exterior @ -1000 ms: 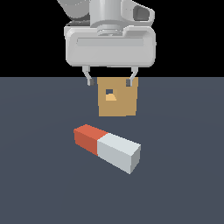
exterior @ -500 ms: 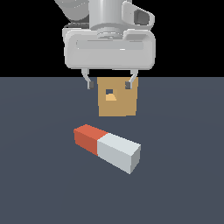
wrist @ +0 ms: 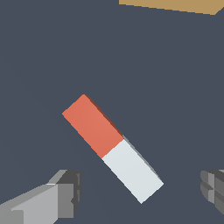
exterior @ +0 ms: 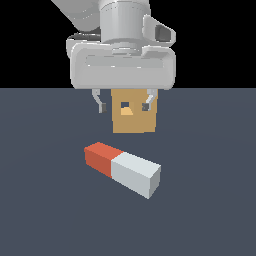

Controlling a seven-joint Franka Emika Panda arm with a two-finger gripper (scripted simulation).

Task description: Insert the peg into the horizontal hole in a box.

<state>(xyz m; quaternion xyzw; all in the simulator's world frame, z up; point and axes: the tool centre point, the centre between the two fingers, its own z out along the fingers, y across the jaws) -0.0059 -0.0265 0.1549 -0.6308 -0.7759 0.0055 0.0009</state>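
Gripper (exterior: 124, 106) hangs above the floor (exterior: 45, 210), fingers (exterior: 99, 104) spread wide apart, holding nothing. Peg (exterior: 123, 168) lies flat on the floor, nearer the camera than the gripper, set diagonally: red-orange end toward the exterior view's left and farther, pale end toward the right and nearer. Box (exterior: 134, 119) stands well behind the peg; its hole (exterior: 126, 107) faces the camera.

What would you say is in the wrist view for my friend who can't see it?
A peg, half red-orange and half pale grey, lies slanted on a dark floor, untouched. Two grey fingers of the open end effector show at the picture's edge, spread wide on either side of the peg's grey end. A strip of the tan box shows at the opposite edge.
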